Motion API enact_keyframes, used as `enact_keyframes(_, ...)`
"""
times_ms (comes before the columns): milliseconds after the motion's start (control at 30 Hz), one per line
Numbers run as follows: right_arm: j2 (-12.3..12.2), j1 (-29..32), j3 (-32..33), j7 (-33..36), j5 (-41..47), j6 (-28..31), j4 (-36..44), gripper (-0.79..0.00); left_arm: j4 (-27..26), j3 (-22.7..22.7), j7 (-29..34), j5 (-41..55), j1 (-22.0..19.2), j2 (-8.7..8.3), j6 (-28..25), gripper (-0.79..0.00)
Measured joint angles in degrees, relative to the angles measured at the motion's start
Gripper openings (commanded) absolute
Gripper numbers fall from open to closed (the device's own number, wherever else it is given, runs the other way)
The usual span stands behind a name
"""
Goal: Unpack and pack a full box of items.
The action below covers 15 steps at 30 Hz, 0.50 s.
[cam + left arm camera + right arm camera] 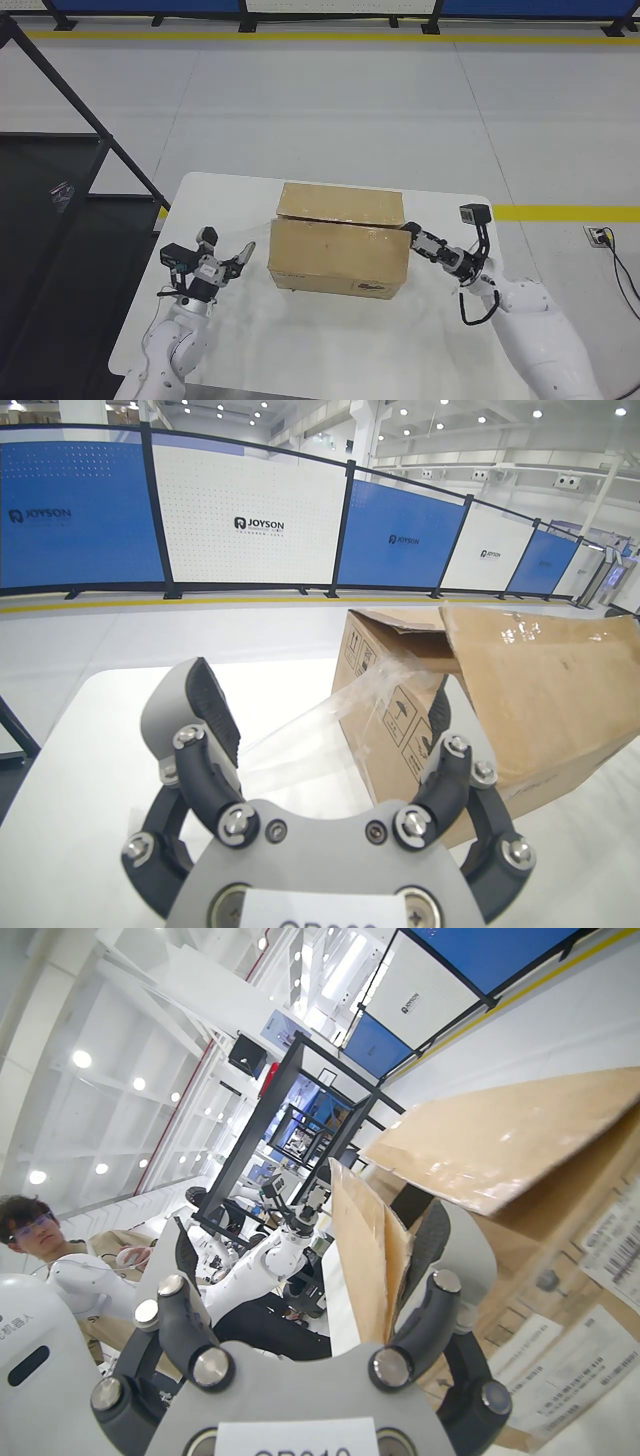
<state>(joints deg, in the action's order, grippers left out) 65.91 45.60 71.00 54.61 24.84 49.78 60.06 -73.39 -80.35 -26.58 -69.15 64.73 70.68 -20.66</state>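
A brown cardboard box point(338, 258) stands mid-table, its top flaps lying loosely over it and slightly lifted. My left gripper point(228, 245) is above the table just left of the box, open and holding nothing. In the left wrist view the box point(525, 700) is close ahead of the open left gripper point(325, 710), and a strip of clear tape point(360, 690) hangs off its corner. My right gripper point(412, 233) is at the box's right end. In the right wrist view it point(305, 1243) is open, with the edge of a side flap point(362, 1248) standing between its fingers, near one pad point(430, 1233).
The white table point(330, 340) has bare surface in front of the box and on both sides. A black metal frame point(90, 150) stands off the table's left side. Labels point(600, 1238) cover the box's right end.
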Motion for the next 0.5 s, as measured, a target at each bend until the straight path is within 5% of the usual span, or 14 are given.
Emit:
enact_keyframes(333, -6.7, 8.8, -2.2, 0.1, -0.9, -0.2, 18.9, 0.0, -6.1, -1.8, -1.7, -0.6, 2.5, -0.56, -3.5, 0.0)
enact_keyframes(500, -11.3, 12.1, -5.2, -4.0, -8.0, 4.0, 24.6, 0.0, -9.8, -3.5, -1.2, -1.9, 4.9, -1.37, -10.1, 0.0)
